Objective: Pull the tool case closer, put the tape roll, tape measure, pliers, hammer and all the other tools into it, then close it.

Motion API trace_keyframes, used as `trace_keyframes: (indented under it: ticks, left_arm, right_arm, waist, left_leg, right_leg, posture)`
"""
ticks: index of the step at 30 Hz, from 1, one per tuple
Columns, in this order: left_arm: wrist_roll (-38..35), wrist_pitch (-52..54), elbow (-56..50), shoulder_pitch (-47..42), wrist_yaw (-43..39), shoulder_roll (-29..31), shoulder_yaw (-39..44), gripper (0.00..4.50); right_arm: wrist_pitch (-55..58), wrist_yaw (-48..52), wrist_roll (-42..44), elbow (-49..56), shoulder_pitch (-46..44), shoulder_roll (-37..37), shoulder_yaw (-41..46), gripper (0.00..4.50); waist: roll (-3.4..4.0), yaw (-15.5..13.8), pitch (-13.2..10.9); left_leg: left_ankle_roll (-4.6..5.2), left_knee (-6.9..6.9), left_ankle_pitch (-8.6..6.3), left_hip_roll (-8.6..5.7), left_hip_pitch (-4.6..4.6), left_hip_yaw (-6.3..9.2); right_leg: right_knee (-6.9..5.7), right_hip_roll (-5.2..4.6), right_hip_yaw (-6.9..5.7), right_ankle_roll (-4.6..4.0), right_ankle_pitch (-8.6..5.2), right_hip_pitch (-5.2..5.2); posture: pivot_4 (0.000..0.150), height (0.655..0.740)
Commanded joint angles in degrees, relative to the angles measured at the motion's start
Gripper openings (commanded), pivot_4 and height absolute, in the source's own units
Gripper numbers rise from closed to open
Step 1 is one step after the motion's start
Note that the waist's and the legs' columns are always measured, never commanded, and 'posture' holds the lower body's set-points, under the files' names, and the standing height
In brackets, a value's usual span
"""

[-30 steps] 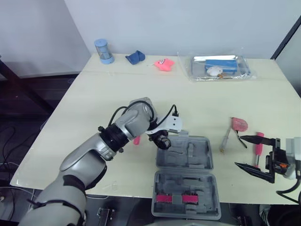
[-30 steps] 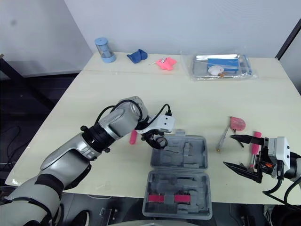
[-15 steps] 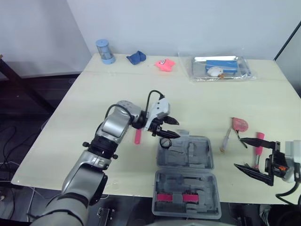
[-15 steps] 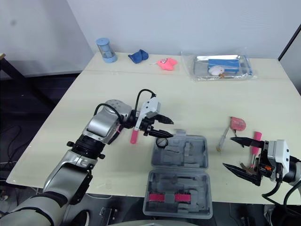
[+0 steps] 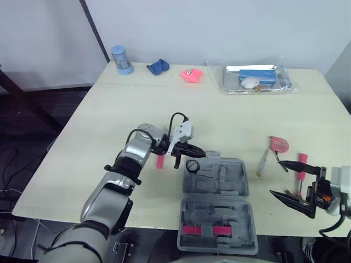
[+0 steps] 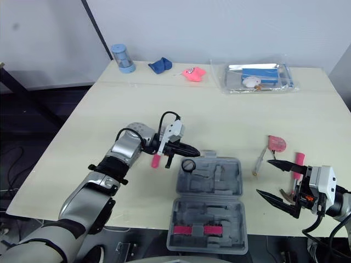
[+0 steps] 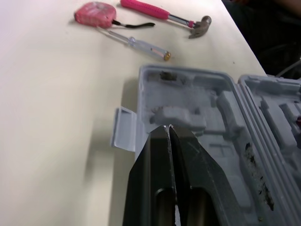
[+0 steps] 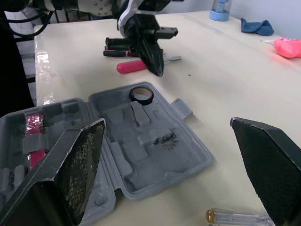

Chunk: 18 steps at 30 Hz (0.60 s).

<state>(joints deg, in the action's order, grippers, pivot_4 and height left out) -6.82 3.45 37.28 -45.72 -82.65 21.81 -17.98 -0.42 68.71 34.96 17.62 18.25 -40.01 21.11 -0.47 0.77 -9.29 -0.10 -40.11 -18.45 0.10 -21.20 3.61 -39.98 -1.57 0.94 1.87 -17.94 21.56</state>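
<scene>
Right wrist view reveals tape roll (image 8: 142,100) seemingly resting inside tool case (image 8: 157,157).

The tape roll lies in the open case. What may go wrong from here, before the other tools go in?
1. The tool case lies with its near half over the table edge; pressing there may tip it off.
2. The tape roll sits in a moulded corner that perhaps does not fit it, so the case may not shut.
3. The shut left gripper hangs close by the roll and may knock it when moving.
</scene>
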Motion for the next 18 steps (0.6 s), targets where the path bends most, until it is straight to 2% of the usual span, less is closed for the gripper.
trace_keyframes:
  ticks: [1,4,5,7,18]
  left_arm:
    - [0.3,-3.8,2.0,-1.2,-0.3,-0.9,1.0,0.1]
    - [0.4,-5.6,3.5,-1.2,-0.1,-1.2,1.3,0.1]
    - [0.5,-6.3,3.9,-1.2,0.2,-1.2,1.5,0.6]
    - [0.6,-7.2,4.5,-1.2,0.5,-1.4,1.6,1.14]
    - [2.9,-11.4,6.7,-0.1,0.9,-0.8,0.6,1.14]
  right_arm:
    - [-1.4,-1.0,0.1,2.4,0.5,0.5,1.5,4.5]
    - [-1.4,-1.5,-0.1,2.7,0.6,0.8,1.2,4.5]
    - [-1.4,-1.6,-0.1,2.8,0.7,0.9,1.2,4.5]
    - [-1.4,-1.8,-0.2,2.8,0.7,1.0,1.2,4.5]
    - [-1.5,-2.6,-0.8,3.2,0.2,1.4,0.6,4.5]
  waist:
    - [0.0,0.0,0.0]
    - [0.0,-0.1,0.0]
    - [0.0,-0.1,0.0]
    - [0.0,-0.1,0.0]
    - [0.0,0.0,0.0]
  left_leg:
    - [0.01,0.0,0.0,0.0,-0.01,0.0]
    - [0.04,0.0,-0.02,0.0,-0.01,0.01]
    - [0.03,0.0,-0.02,0.0,-0.01,0.01]
    - [0.03,0.0,-0.02,0.0,-0.01,0.01]
    - [0.04,0.0,-0.02,0.0,0.0,0.01]
  right_leg:
    - [0.0,0.0,0.0,0.0,0.0,0.0]
    - [0.01,0.0,0.0,0.0,0.0,0.0]
    - [0.01,0.0,0.0,0.0,0.0,0.0]
    - [0.01,0.0,-0.01,0.0,0.0,0.0]
    - [0.0,0.01,-0.02,0.0,0.0,0.0]
  posture:
    - [0.15,0.74]
    - [0.15,0.74]
    - [0.15,0.74]
    - [0.15,0.74]
    - [0.15,0.74]
